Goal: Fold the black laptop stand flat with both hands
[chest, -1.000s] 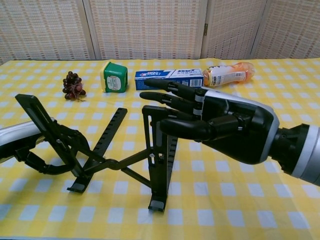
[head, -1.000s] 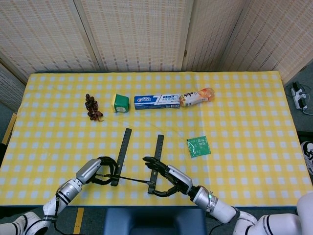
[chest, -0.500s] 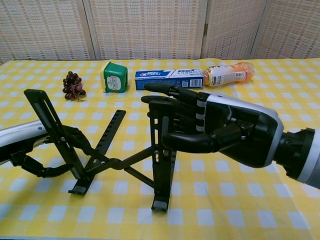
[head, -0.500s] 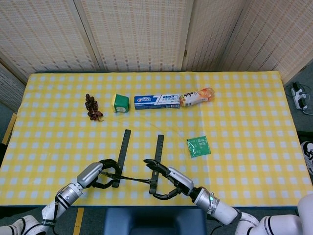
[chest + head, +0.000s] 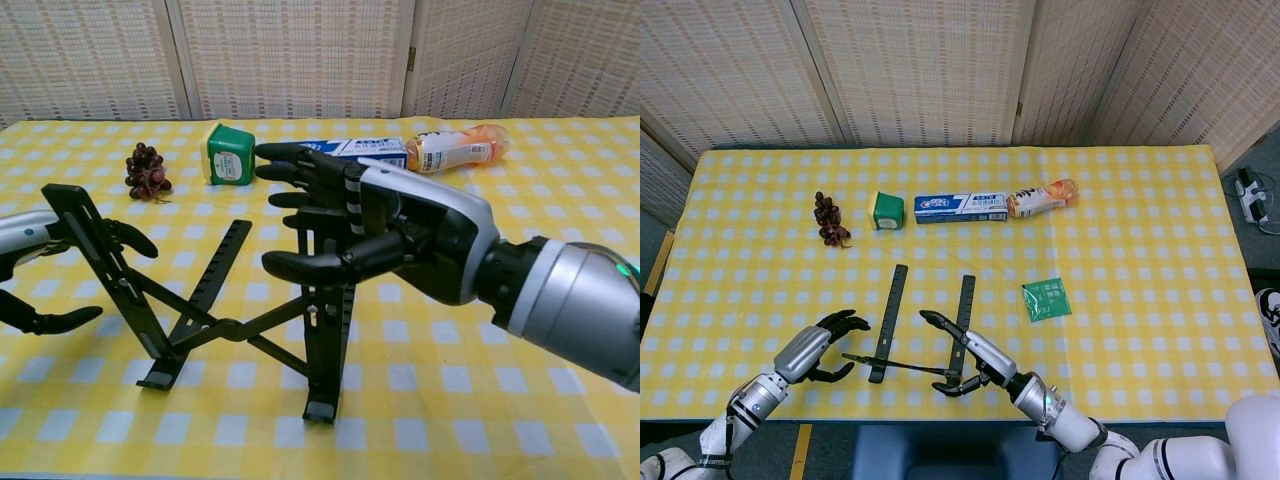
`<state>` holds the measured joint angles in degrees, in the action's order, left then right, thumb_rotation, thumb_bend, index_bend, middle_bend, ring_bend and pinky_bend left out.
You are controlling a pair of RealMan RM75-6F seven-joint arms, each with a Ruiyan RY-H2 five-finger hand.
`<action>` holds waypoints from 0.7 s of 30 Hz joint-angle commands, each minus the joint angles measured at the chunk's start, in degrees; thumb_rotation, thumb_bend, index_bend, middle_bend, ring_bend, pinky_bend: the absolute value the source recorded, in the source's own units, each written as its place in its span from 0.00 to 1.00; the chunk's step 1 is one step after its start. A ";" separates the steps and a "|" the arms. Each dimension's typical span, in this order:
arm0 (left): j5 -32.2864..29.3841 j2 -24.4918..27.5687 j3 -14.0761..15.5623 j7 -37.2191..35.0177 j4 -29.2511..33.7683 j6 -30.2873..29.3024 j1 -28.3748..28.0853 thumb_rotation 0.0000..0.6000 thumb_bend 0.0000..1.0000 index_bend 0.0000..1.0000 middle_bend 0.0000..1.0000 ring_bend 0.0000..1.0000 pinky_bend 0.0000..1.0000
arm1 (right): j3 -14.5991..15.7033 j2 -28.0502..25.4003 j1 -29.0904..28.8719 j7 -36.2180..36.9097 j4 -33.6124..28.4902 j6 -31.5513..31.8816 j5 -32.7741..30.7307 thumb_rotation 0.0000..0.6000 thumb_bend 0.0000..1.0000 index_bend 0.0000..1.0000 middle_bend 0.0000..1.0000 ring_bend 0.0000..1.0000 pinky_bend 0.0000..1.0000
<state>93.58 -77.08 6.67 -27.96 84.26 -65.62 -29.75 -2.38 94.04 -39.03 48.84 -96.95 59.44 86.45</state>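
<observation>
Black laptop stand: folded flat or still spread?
Still spread. In the chest view the black laptop stand has both props raised and its cross-links forming an X; neither hand grips it.

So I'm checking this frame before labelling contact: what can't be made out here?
- Chest view: the right robot hand covers the upper right leg of the laptop stand; contact unclear.
- Chest view: the left robot hand is cut by the frame edge.
- Head view: the print on the green packet is too small to read.
</observation>
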 commanded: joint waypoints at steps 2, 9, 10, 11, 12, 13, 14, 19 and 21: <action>-0.50 1.25 -0.16 0.58 0.86 -0.37 0.54 1.00 0.44 0.22 0.20 0.07 0.12 | -2.45 2.58 -0.11 -3.39 1.36 -1.07 -3.40 1.00 0.32 0.00 0.04 0.03 0.00; -0.40 1.92 -0.45 -0.02 0.70 -0.55 0.78 1.00 0.44 0.22 0.20 0.06 0.11 | -5.67 4.24 0.84 -6.36 3.35 -0.62 -7.92 1.00 0.32 0.00 0.04 0.03 0.00; -0.38 1.94 -0.56 -0.02 0.63 -0.53 0.76 1.00 0.44 0.22 0.20 0.06 0.11 | -6.30 4.29 1.08 -6.71 3.68 -0.36 -8.57 1.00 0.32 0.00 0.04 0.03 0.00; -0.37 1.95 -0.62 -0.02 0.62 -0.52 0.74 1.00 0.44 0.22 0.19 0.06 0.11 | -6.64 4.30 1.22 -6.88 3.82 -0.16 -8.88 1.00 0.32 0.00 0.04 0.03 0.00; -0.32 2.01 -0.73 -0.05 0.65 -0.55 0.71 1.00 0.44 0.22 0.19 0.06 0.11 | -7.34 4.28 1.57 -7.17 4.08 0.38 -9.47 1.00 0.32 0.00 0.04 0.03 0.00; -0.28 2.06 -0.85 -0.04 0.67 -0.61 0.69 1.00 0.44 0.22 0.19 0.06 0.11 | -7.92 4.19 1.86 -7.26 4.19 0.83 -9.93 1.00 0.32 0.00 0.04 0.03 0.00; -0.23 2.12 -0.97 0.01 0.72 -0.66 0.64 1.00 0.44 0.22 0.19 0.06 0.11 | -8.61 4.06 2.18 -7.22 4.25 1.35 -10.43 1.00 0.32 0.00 0.03 0.03 0.00; -0.01 2.94 -1.68 0.65 1.30 -0.67 0.18 1.00 0.44 0.22 0.19 0.06 0.10 | -12.33 2.43 4.58 -6.60 4.29 5.53 -12.01 1.00 0.32 0.00 0.00 0.02 0.00; -0.09 3.28 -2.00 0.93 1.58 -0.45 -0.08 1.00 0.44 0.22 0.19 0.06 0.10 | -13.31 1.42 5.71 -6.57 4.07 7.61 -11.67 1.00 0.32 0.00 0.00 0.02 0.00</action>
<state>93.51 -73.83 4.71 -27.07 85.80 -66.11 -29.79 -14.83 96.43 -34.43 42.12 -92.76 65.48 74.81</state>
